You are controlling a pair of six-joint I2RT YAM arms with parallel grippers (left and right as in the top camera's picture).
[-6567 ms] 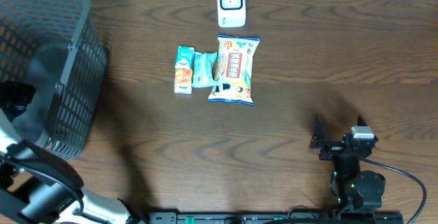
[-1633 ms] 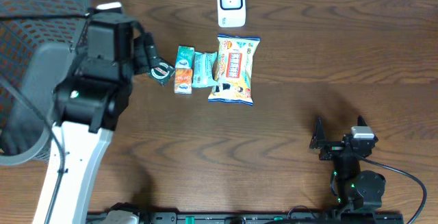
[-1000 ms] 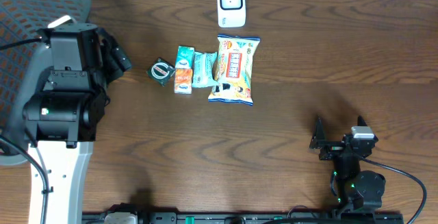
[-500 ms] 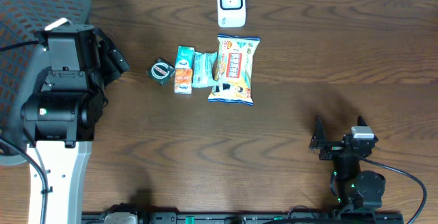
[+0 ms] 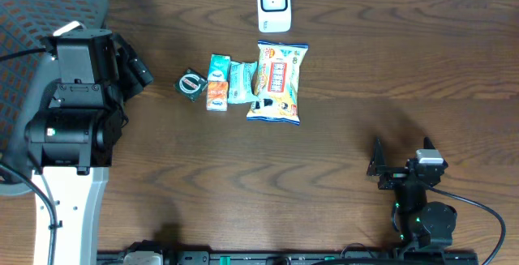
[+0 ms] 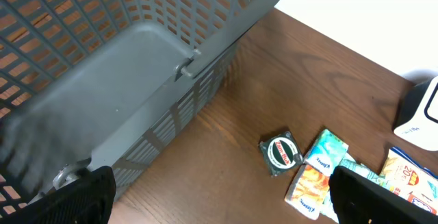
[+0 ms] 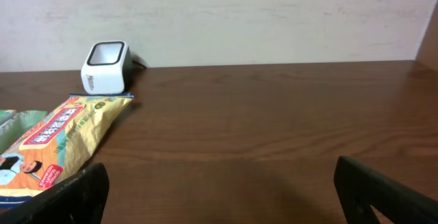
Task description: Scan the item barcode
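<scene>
Left claw [image 5: 139,69]: wide open, nothing in it, hanging just off the grey basket [image 6: 157,53] wall. Right claw [image 7: 219,183]: also open and empty, low over the desk [image 5: 365,70], well apart from everything.

Item: small dark packet [image 5: 190,83] with a round label, flat on the desk. It's the near end of a row; beyond it from the left claw sit an orange-and-teal carton [image 5: 217,83] (touching it or nearly), a teal pouch [image 5: 242,81] and a snack bag [image 5: 277,83].

Key relation: in the left wrist view the packet is ahead of the left claw and a bit to its right, with clear desk between. The left arm is much nearer, so my call is that it should make the pick.

The packet is roughly square and sits corner-on to the claw, so there's no real long axis to line up with. The carton crowds its far side, so the finger on that side has little room.

The barcode scanner [image 5: 274,4] is further ahead and right of the left claw, past the row and apart from it.

Can't see a barcode on the packet from any view; it may be on the underside.
</scene>
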